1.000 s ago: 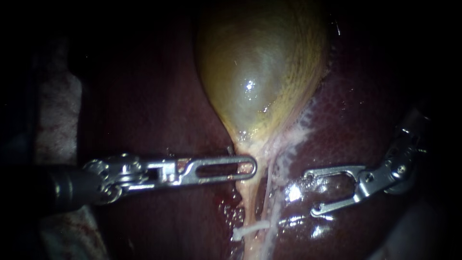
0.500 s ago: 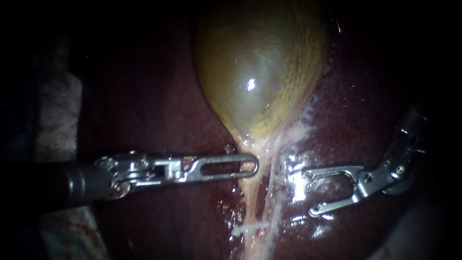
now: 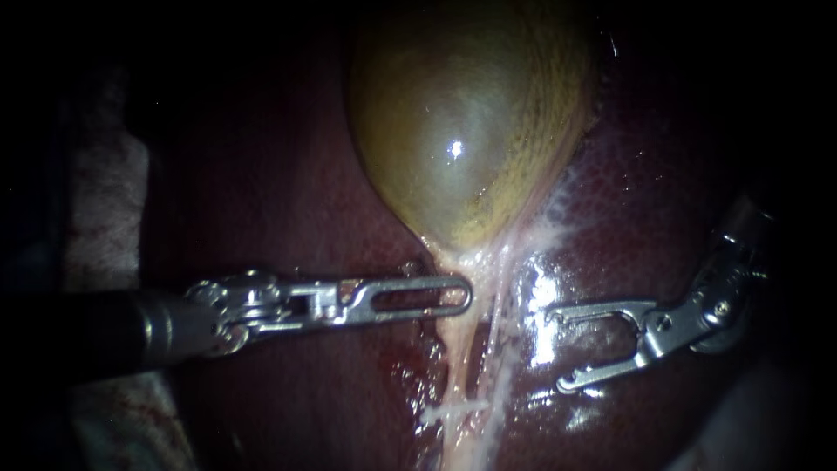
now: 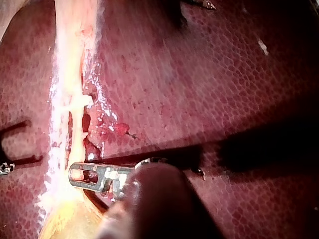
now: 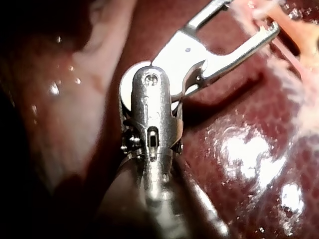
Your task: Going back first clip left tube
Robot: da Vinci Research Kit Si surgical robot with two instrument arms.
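The left instrument is laid level from the left, wrist straight, with its jaws closed on the neck of the gallbladder. The right instrument is angled in from the right, wrist bent, with its jaws parted and nothing held.

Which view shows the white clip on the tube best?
The endoscope view: the clip stands out as a white bar across the tube. The left wrist view shows it ahead of the left instrument, blending into the pale tube. In the right wrist view I cannot pick it out.
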